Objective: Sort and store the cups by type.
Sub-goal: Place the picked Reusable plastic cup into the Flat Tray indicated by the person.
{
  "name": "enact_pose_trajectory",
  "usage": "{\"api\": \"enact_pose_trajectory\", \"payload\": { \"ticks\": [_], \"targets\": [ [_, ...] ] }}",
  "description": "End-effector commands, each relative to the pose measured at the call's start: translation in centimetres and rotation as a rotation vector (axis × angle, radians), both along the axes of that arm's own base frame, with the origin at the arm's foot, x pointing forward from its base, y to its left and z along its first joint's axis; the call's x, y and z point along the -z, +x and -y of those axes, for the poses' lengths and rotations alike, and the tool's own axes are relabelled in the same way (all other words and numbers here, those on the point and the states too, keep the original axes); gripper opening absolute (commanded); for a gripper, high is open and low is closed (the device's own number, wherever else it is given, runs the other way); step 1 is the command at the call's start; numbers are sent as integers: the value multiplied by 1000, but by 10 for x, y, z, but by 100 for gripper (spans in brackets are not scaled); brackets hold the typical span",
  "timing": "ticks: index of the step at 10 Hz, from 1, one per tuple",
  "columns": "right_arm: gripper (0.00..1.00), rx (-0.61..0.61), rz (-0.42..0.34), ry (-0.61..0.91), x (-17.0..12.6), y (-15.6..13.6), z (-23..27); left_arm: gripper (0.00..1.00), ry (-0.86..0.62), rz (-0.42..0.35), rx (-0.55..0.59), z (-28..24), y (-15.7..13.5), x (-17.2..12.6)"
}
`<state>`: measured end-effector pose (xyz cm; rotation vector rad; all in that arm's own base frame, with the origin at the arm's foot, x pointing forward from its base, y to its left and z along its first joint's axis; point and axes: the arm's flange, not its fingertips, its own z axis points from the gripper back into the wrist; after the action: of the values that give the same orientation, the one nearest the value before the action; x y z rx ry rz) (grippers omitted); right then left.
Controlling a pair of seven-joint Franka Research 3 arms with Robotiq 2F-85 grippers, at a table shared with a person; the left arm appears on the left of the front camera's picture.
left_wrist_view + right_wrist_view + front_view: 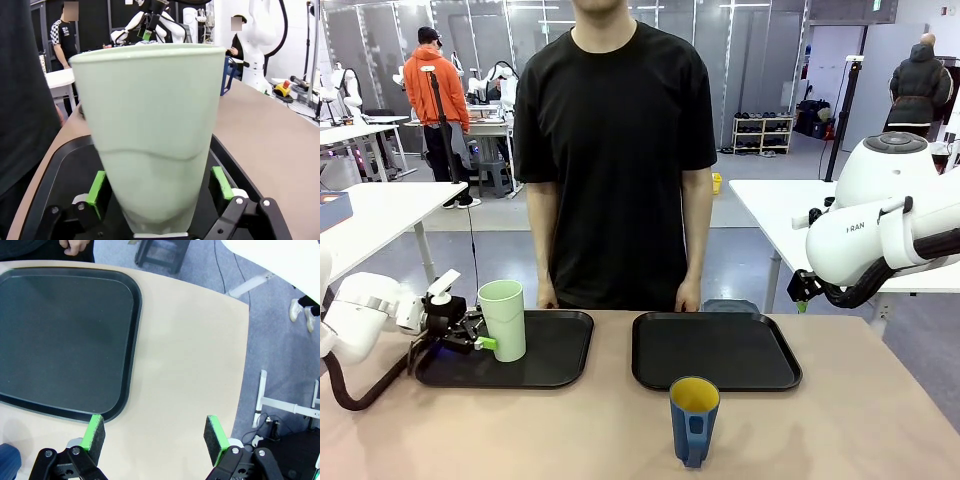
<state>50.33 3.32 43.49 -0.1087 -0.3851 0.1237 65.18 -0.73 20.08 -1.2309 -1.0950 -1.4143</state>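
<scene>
Ideally, the left gripper (485, 342), spread around the tall mint-green plastic tumbler (504, 318) on the black tray (560, 352) with pads seemingly just off its walls, moves level and centred, lest it tip.

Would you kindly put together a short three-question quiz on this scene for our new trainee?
1. True or false: the mint-green tumbler stands upright on the left tray.
2. Where does the blue mug stand?
A) on the bare table, on the robot's side of the right tray
B) on that tray
C) inside the tumbler
3. Fill in: the right gripper, above the table's edge beside the right tray, holds nothing and is ____ (open or shut).

Key: 1 true; 2 A; 3 open.
</scene>
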Motion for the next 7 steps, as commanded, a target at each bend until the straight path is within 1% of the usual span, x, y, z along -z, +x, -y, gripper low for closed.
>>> {"api": "enact_pose_trajectory", "payload": {
  "ticks": [1, 2, 3, 4, 7],
  "targets": [
    [100, 1, 2, -2, -1, 1, 0, 100, -18, 6, -71, -13, 0, 11],
    [100, 1, 2, -2, -1, 1, 0, 100, -21, 12, -86, -20, -3, 11],
    [100, 1, 2, -2, -1, 1, 0, 100, -36, -6, -100, -28, -7, 11],
    [100, 1, 2, -2, -1, 1, 0, 100, -45, -3, -111, -35, -12, 11],
    [100, 1, 2, -2, -1, 1, 0, 100, -46, 11, -173, -65, -31, 0]
  ]
}}
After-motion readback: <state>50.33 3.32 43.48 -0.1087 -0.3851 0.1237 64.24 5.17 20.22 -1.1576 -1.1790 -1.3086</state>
